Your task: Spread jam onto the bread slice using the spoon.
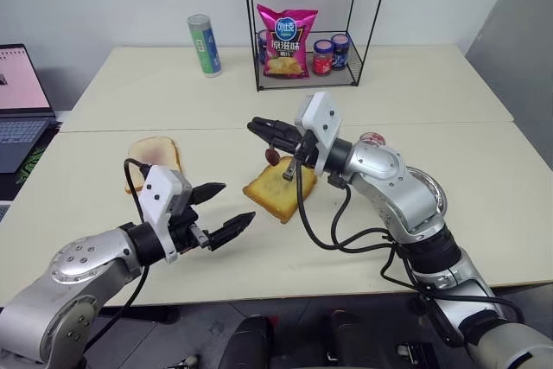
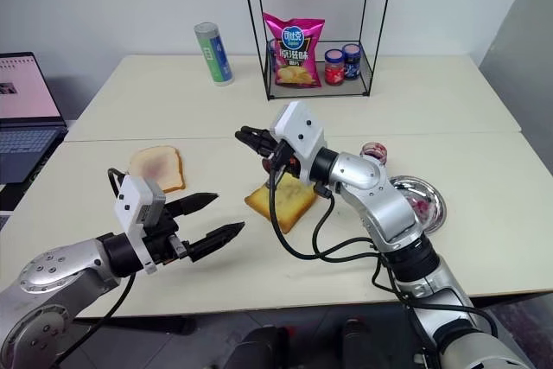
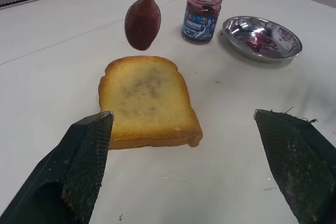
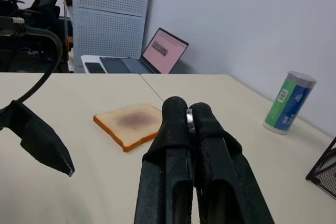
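One bread slice [image 1: 278, 189], golden with a brown crust, lies flat near the middle of the table [image 1: 484, 170]. One spoon [image 3: 143, 18] hangs bowl-down just above the slice's far edge, its bowl coated with dark jam, its handle pinched between the closed fingers of the right gripper [image 1: 258, 127]. From the slice, the left gripper [image 1: 226, 207] hovers at eight o'clock, its two fingers spread wide and empty. At three o'clock stand one open jar of jam [image 3: 201, 14] and, just beside it, one round steel plate [image 3: 261, 37] smeared with red. At nine o'clock lies a second, paler slice [image 1: 156, 159] with a purplish stain. At twelve o'clock a wire rack [image 1: 311, 19] holds one pink snack bag [image 1: 286, 42] and two lidded jars [image 1: 331, 54]; one green can [image 1: 205, 45] stands at eleven.
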